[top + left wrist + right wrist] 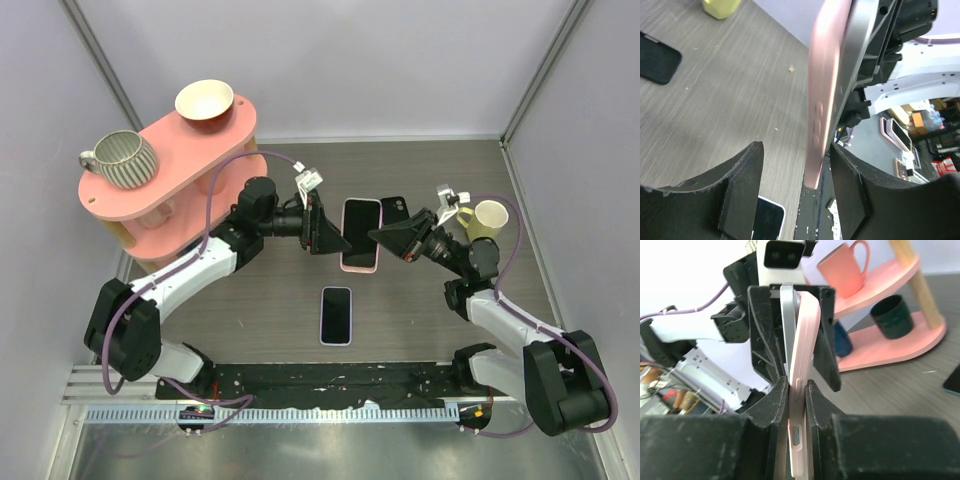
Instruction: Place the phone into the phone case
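A pink phone case [361, 235] is held flat above the table between the two grippers. A grey phone [786, 315] lies against its open side, seemingly part way in. My right gripper [385, 240] is shut on the case and phone; in the right wrist view [797, 410] both fingers press the case [802, 365]. My left gripper [325, 232] is open, its fingers [742, 190] standing wide on either side of the case edge [822, 100]. The phone's grey edge [855, 55] is on the right-finger side.
A second phone [336, 314] lies screen-up on the table below the held case. A black case [395, 210] and a yellow mug [488, 220] sit at the right. A pink two-tier shelf [190, 150] with a bowl and mugs stands at the back left.
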